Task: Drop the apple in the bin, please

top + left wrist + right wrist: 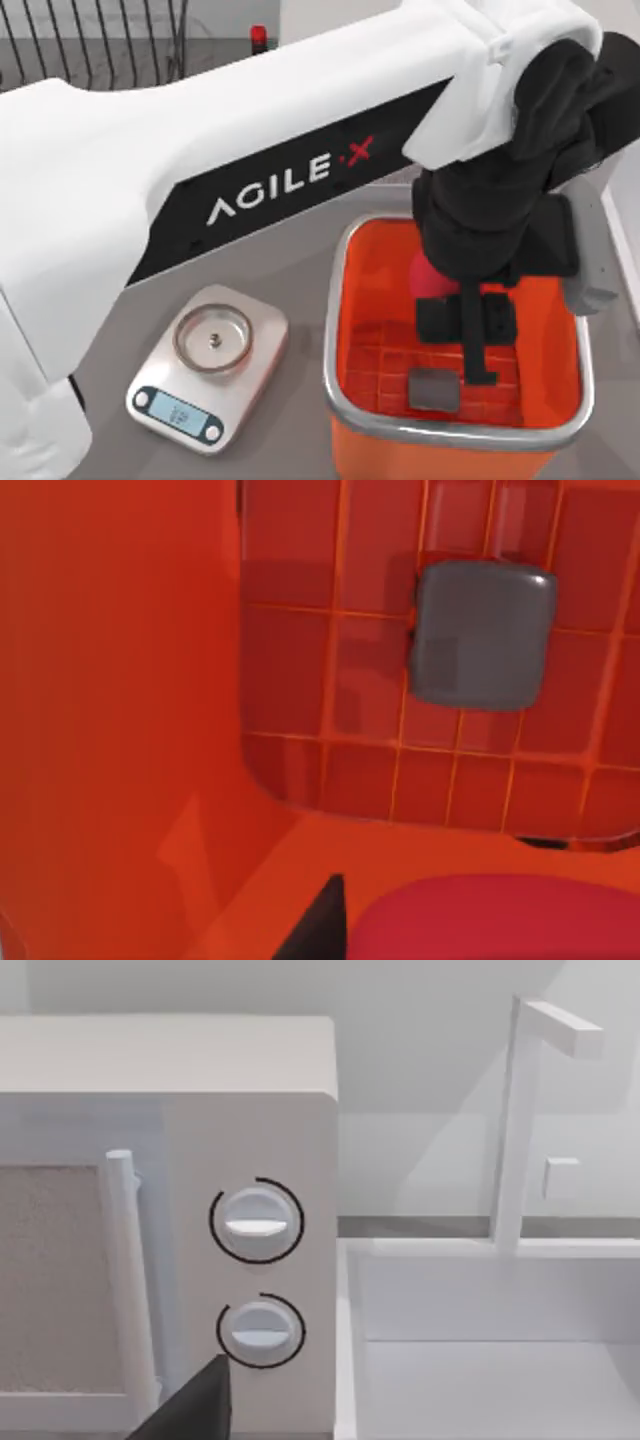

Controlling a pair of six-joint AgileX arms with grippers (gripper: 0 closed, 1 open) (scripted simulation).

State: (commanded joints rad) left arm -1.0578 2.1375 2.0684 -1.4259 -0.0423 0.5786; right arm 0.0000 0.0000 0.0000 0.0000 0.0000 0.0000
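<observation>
The left arm reaches across the counter (300,300) from the left side, and the left gripper (468,335) hangs inside the orange bin (350,300), which stands at the right side of the counter. The apple (432,282) is between the jaws, which pinch it; it is above the gridded floor of the bin and well below the silver rim. In the left wrist view the apple (500,920) is close under the camera, and beyond it lies the dark grey square (482,635) on the bin floor (330,690).

I judge that the carrying step is nearly finished and the release is now in hand. The next move calls only for the jaws to spread, so the apple falls the short way to the floor, and then for the arm to lift straight up without touching the rim.

A kitchen scale (208,368) stands on the counter just beside the bin, to its left. The right arm is parked facing a microwave (170,1230); whether its jaws are spread, I cannot tell.
</observation>
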